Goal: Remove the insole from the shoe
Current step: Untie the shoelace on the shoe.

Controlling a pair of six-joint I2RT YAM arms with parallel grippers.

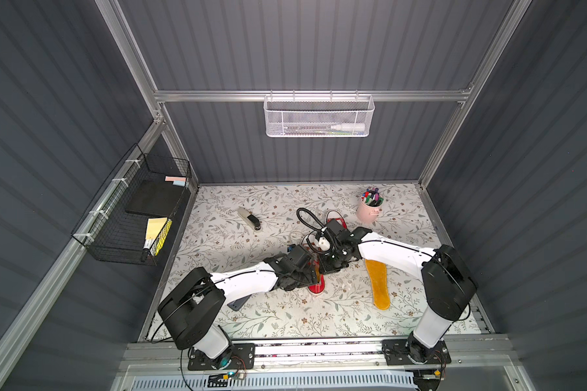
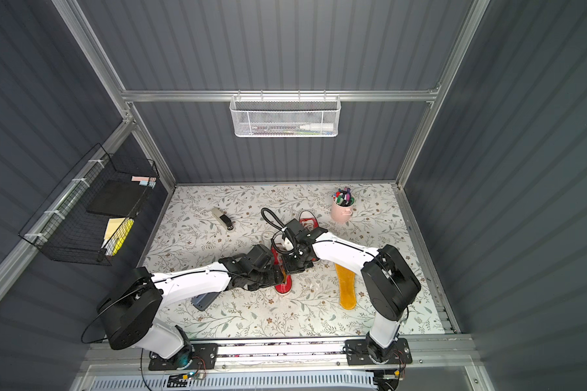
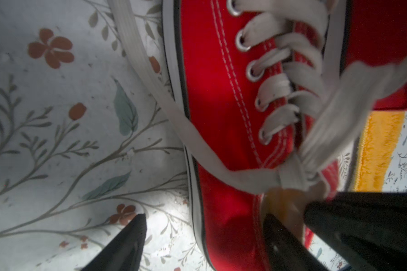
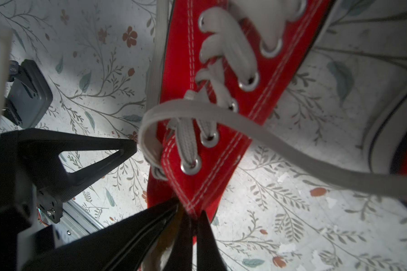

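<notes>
We see the shoe (image 1: 316,287) in the middle of the bench (image 1: 268,318), both arms over it. Our left claw (image 3: 205,217) stands wide open astride its side wall, gripping nothing. Our right claw (image 4: 193,212) is pinched tight on the red rim. The insole (image 3: 284,201) sits inside, its orange edge showing between the claws. A second insole (image 1: 378,284) lies right of it.

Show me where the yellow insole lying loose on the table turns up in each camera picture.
In a top view: the loose insole lies flat, to the right of the red shoe.
In a top view: same spot, right of the red shoe.
Left wrist: a yellow strip showing just past the red shoe.
Right wrist: not in it.
Shared landmark: the red shoe, seen in all four.
</notes>
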